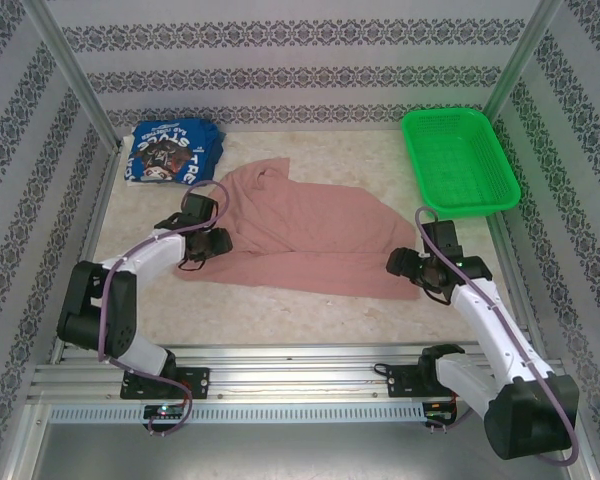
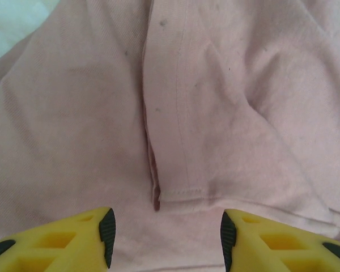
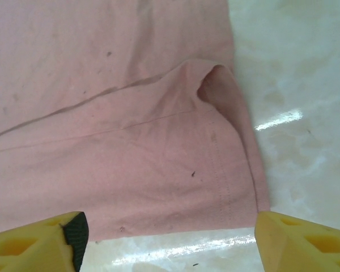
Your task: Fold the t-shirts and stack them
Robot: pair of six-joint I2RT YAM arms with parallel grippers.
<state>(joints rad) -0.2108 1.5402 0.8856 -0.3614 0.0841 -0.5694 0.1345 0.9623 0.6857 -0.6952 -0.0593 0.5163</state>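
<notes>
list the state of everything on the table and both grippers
pink t-shirt: spread out, wrinkled, partly folded
blue t-shirt: folded, far left corner
green basket: upright, empty
left gripper: open, over pink cloth
right gripper: open, at the pink t-shirt's corner

Top camera looks down; 2 wrist cameras closely face pink t-shirt point(image 1: 300, 235).

Surfaces I'm reading
The pink t-shirt point(image 3: 130, 158) is showing soft matt cloth; the table point(image 3: 294, 113) is gleaming glossy, smooth.
</notes>
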